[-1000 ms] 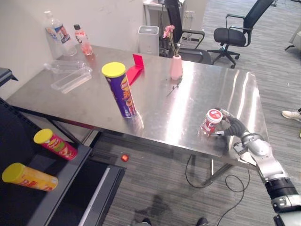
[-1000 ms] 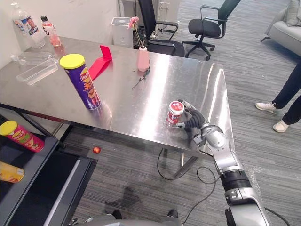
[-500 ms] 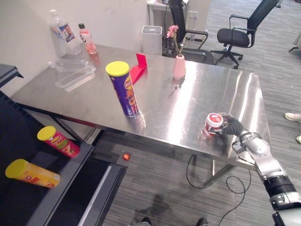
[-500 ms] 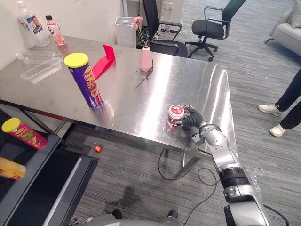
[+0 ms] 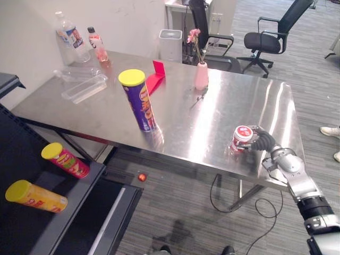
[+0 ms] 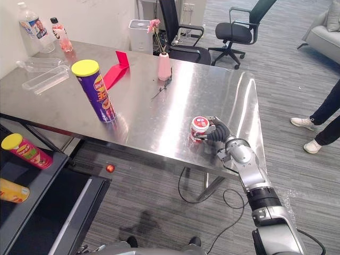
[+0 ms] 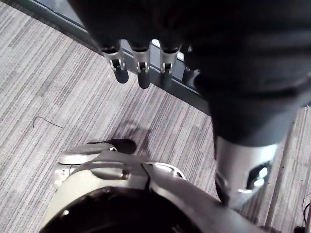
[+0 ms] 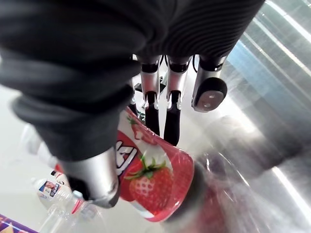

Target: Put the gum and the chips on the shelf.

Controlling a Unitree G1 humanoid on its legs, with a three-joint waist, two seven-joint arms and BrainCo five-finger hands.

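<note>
Down at the robot's side, the left robot hand point(image 7: 141, 73) hangs over the carpet with its fingers straight and loose, holding nothing. The black shelf point(image 5: 21, 234) sits low past the desk's left end, and a red chips can point(image 5: 66, 162) and a yellow chips can point(image 5: 37, 197) stand upright on it. At the near edge of the steel desk point(image 5: 223, 101), toward its right corner, the right robot hand point(image 5: 262, 142) grips the gum tub point(image 5: 243, 139), with fingers point(image 8: 158, 114) on one side and the thumb on the other, both against its wall. The tub stands upright, long axis vertical, to the hand's left, its base seemingly on the desk. The shelf is well apart to the left and lower, so the carry probably runs leftward along the near edge. The purple chips can point(image 5: 139, 101) stands upright toward the left end, near that route and closer to the left arm. Farther back are a pink vase point(image 5: 201, 76) and a red folded card point(image 5: 154, 79), with a clear tray point(image 5: 82, 87) and a water bottle point(image 5: 68, 38) at the far left corner.
</note>
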